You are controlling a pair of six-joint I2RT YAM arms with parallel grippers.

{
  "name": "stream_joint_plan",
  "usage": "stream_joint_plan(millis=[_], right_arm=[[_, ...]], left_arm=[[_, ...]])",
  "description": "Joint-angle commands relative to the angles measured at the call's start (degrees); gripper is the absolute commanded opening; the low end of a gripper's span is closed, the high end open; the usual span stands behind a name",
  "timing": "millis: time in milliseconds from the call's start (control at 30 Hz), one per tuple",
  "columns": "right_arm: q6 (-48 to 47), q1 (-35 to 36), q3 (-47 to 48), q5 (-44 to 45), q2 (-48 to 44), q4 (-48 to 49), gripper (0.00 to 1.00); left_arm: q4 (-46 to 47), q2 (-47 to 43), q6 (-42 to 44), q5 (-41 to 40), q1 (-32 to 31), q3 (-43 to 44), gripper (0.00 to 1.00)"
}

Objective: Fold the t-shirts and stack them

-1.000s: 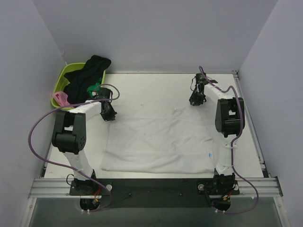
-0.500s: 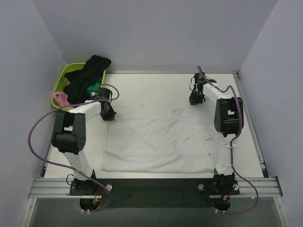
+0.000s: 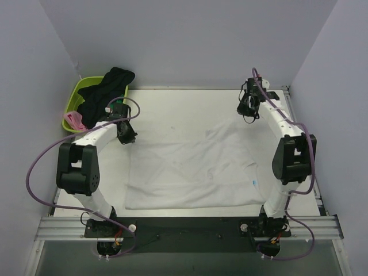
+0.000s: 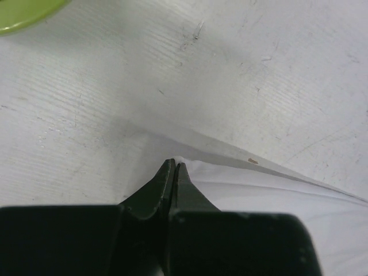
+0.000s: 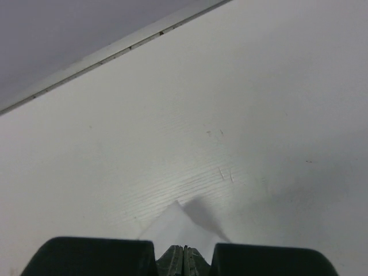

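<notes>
White t-shirt (image 3: pixel 190 167) between closed fingers (image 4: pixel 165 185)

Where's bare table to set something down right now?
Best patch: the far strip of the white table, between the back wall and the far edge of the large white cloth t-shirt, flanked by the left end effector and right end effector, both shut on shirt corners. Crowded: the far-left corner, with the heaped lime green plastic basket.
</notes>
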Motion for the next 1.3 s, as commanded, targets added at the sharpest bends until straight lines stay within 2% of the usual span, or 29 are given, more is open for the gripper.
stream_joint_plan(millis=[0,200,300,333,400,433,533,767,900,1267], right_arm=[[-0.58,0.34,-4.13,1.73,-8.16,-1.01,0.0],[-0.23,0.25,-13.1,2.34,-16.43,0.75,0.0],[0.12,0.34,-12.5,0.42,-14.78,0.05,0.0],[0.3,0.51,-11.54,-0.11,-13.9,-0.21,0.15],[0.56,0.86,-10.56,-0.03,-11.0,-0.22,0.39],[0.39,1.04,-10.04,-0.12,-9.86,-0.39,0.55],[-0.4,1.39,-6.79,-0.12,-4.85,-0.57,0.64],[-0.58,1.39,4.2,-2.14,7.88,-2.59,0.63],[-0.58,1.48,8.77,-2.67,11.68,-2.85,0.61],[-0.75,2.27,11.67,-2.67,17.83,-2.77,0.54]], left_arm=[[-1.61,-5.19,1.48,0.24,0.74,2.28,0.0],[-0.83,-9.68,2.45,0.51,0.91,-1.24,0.0],[-0.74,-7.93,2.8,1.3,0.83,-0.98,0.0],[-0.65,-7.23,2.8,1.56,0.83,-0.72,0.0],[-0.91,-5.38,2.54,1.47,0.74,-0.19,0.0],[-0.65,-4.94,2.36,1.47,0.82,-0.19,0.0],[-0.21,-3.97,2.1,1.82,0.65,-0.1,0.0],[0.32,-2.65,1.48,1.91,0.65,0.25,0.0],[0.58,-2.74,1.4,1.56,0.65,-0.36,0.0],[0.67,-2.12,1.48,1.38,0.74,-0.8,0.0]])
